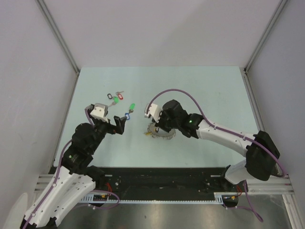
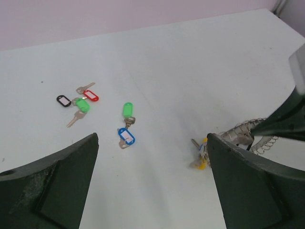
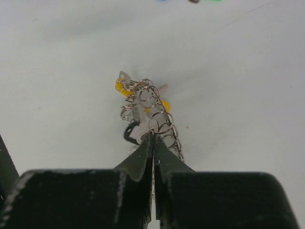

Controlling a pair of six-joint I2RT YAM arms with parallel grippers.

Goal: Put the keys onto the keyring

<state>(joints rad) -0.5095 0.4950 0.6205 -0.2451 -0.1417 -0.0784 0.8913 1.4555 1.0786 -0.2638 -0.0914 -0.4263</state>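
Floppy, light keyring (image 3: 152, 112), mid-table, pinched at edge coil by closed right gripper (image 3: 153, 138); left gripper (image 2: 151, 143) gaping well clear of loose keys (image 2: 126, 137): small, probably slippery, best grasped by plastic tag.

Recorded on pale green table (image 1: 200, 90): three loose keys clustered toward far left, close together, carrying black tag (image 1: 109, 95), green tag (image 1: 115, 100) and red tag (image 1: 119, 96). Nearer centre, two further keys side by side: green-tagged key (image 1: 132, 107) and blue-tagged key (image 1: 127, 115). Left gripper (image 1: 120, 125) with jaws spread wide, tips high above table; contact not discernible. Right gripper (image 1: 155, 127) lowered over left part of keyring (image 1: 164, 134), silvery coil partly hidden beneath. Yellow speck (image 1: 147, 134) at ring's left edge. Arms well apart.
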